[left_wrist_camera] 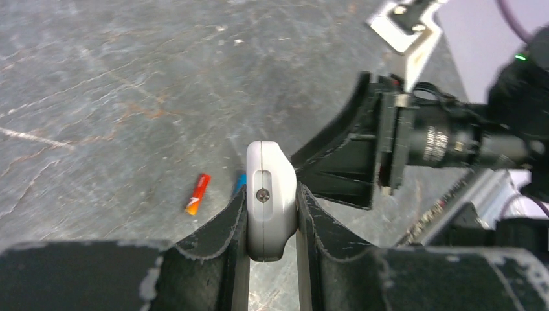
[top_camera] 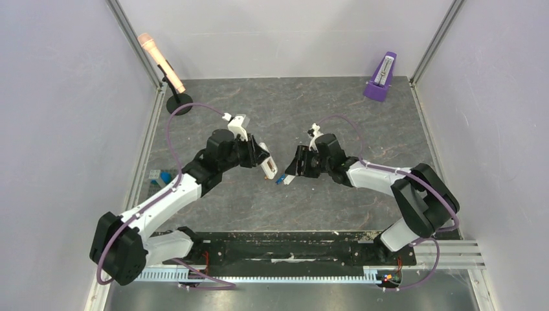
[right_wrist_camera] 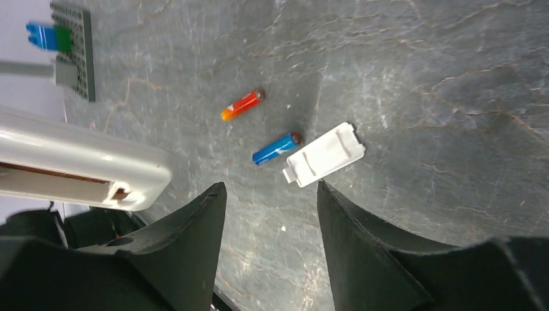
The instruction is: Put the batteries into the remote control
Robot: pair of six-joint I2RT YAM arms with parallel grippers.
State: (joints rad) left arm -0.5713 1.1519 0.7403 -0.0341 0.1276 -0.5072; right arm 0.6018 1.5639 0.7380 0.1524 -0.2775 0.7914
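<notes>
My left gripper (left_wrist_camera: pixel 272 195) is shut on the white remote control (left_wrist_camera: pixel 269 206), holding it edge-on above the table; in the top view the remote control (top_camera: pixel 269 170) juts out toward the right arm. Its open battery bay shows on the remote control (right_wrist_camera: pixel 84 165) in the right wrist view. The two batteries lie loose on the table: a red-orange one (right_wrist_camera: pixel 243 104) and a blue one (right_wrist_camera: pixel 277 148). My right gripper (right_wrist_camera: pixel 268 194) hangs open and empty above them, close to the remote's end. The blue battery (top_camera: pixel 281 180) and the tip of the red-orange one show from above.
A white battery cover (right_wrist_camera: pixel 324 154) lies beside the blue battery. A grey studded plate with blue and green bricks (right_wrist_camera: pixel 71 45) sits at the left edge. A microphone on a stand (top_camera: pixel 162 61) and a purple metronome (top_camera: pixel 382 78) stand at the back.
</notes>
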